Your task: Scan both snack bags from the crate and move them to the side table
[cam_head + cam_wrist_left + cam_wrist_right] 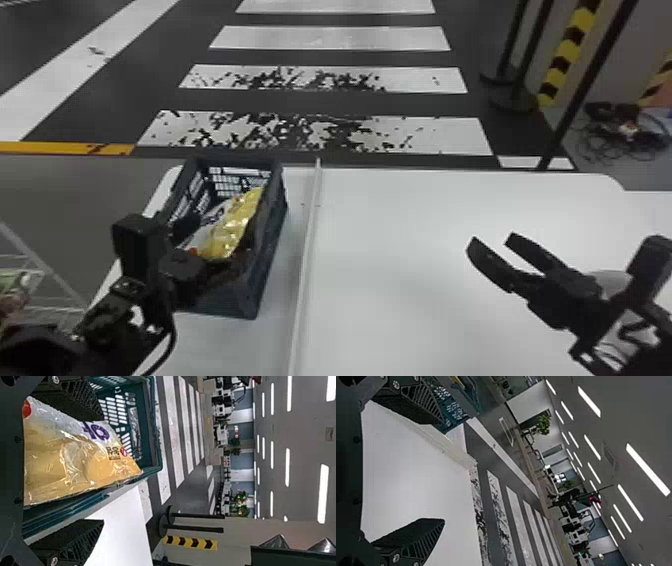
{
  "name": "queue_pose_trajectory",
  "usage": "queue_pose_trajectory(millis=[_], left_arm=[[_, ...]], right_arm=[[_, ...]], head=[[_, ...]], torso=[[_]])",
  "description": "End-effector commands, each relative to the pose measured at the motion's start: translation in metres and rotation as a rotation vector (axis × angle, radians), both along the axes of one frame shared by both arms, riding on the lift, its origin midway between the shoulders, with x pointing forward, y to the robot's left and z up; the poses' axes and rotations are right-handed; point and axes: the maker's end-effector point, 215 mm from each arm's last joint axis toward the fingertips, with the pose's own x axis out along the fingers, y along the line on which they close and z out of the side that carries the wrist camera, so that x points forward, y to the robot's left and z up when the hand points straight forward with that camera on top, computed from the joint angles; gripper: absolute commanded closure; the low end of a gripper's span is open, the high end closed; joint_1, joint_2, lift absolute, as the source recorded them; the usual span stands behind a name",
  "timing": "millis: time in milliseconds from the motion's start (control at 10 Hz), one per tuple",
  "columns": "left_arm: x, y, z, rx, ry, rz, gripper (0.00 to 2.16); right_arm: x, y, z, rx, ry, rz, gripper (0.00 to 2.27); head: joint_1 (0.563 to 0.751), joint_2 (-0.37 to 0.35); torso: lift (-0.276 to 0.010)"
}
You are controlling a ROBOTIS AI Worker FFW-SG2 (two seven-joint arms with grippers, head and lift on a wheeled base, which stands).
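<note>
Straddling snack bag [75, 463], open left tool [217, 237], at crate [272, 245]

the left gripper [222, 237] and right gripper [492, 241] are black, with ribbed, wedge-shaped fingers [421, 534] and silvery screws [396, 558] at their bases. behind the left gripper come a boxy black housing [135, 240] and a curved black cable [173, 340].

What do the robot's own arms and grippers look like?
The left arm and right arm are mostly black, each with a boxy black housing near the wrist; a thin black cable loops by the left wrist. The left gripper and right gripper each have two ribbed black fingers.
</note>
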Motion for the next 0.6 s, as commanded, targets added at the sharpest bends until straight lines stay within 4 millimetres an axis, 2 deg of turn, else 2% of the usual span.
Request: queue_pose_trajectory(millis=[0,200,500], left_arm=[[0.005,0.007,0.005,-0.021,-0.005,0.015,0.08],[0.012,0.025,0.017,-0.026,-0.032,0.046,0.08],[0.027,0.058,0.018,-0.063,-0.023,0.082,0.08]], right_arm=[[-0.001,-0.003,-0.004,-0.007,0.005,0.002,0.12],[-0.002,-0.004,-0.008,-0.009,0.004,0.001,0.12],[-0.003,-0.006,-0.008,-0.012,-0.003,0.004,0.12]], head=[[0.695,0.046],[0.695,0.055],[0.695,0.084]], torso=[[-0.095],[-0.095],[-0.095]])
